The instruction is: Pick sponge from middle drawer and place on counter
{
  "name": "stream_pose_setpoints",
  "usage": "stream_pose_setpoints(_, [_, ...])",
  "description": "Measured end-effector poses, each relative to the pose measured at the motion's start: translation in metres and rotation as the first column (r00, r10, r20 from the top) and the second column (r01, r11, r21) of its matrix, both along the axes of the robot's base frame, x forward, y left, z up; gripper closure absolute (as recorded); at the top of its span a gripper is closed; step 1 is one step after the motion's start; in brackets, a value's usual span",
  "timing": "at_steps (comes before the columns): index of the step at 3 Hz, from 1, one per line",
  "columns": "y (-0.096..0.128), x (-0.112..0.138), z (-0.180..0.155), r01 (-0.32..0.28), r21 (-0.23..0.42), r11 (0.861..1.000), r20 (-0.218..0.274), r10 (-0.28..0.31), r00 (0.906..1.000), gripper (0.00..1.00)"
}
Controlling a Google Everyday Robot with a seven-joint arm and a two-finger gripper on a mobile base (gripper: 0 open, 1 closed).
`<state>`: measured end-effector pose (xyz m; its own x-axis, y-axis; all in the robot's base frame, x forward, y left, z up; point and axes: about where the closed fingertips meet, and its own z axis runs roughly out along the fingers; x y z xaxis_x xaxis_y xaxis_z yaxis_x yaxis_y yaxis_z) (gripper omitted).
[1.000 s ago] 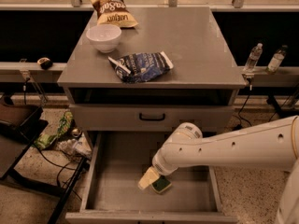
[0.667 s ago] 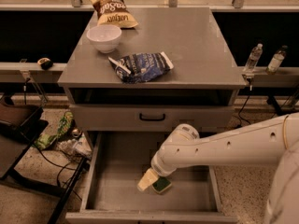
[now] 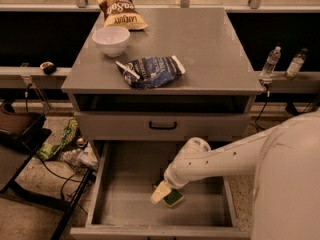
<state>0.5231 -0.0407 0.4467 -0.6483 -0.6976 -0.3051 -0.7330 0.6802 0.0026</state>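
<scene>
The sponge [image 3: 174,199], dark green over yellow, lies on the floor of the open middle drawer [image 3: 125,204], right of its centre. My gripper [image 3: 162,192] reaches down into the drawer and is right at the sponge's left edge, its cream tip touching or nearly touching it. The white arm [image 3: 215,159] comes in from the lower right. The counter [image 3: 210,44] is the grey cabinet top above the drawer.
On the counter stand a white bowl [image 3: 111,40], a blue foil snack bag [image 3: 150,71] and a brown chip bag [image 3: 119,8]. A shut drawer front with a black handle [image 3: 162,126] sits above the open drawer. Two bottles [image 3: 270,63] stand on the right ledge. Clutter and cables lie on the floor at left.
My arm's upper part now fills more of the lower right. The gripper stays at the sponge, which has not visibly moved on the drawer floor.
</scene>
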Motion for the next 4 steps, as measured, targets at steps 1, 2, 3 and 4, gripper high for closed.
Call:
stream_pose_setpoints(1, [-0.001, 0.011, -0.017, 0.006, 0.000, 1.000, 0.009, -0.006, 0.9999, 0.00])
stream_pose_setpoints(2, [-0.010, 0.019, -0.063, 0.025, -0.011, 1.000, -0.028, -0.026, 0.9993, 0.00])
stream_pose_setpoints(3, [-0.014, 0.013, -0.094, 0.042, -0.007, 0.999, -0.065, -0.042, 0.9970, 0.00])
stream_pose_setpoints(4, [-0.017, 0.008, -0.111, 0.055, -0.003, 0.998, -0.081, -0.055, 0.9952, 0.19])
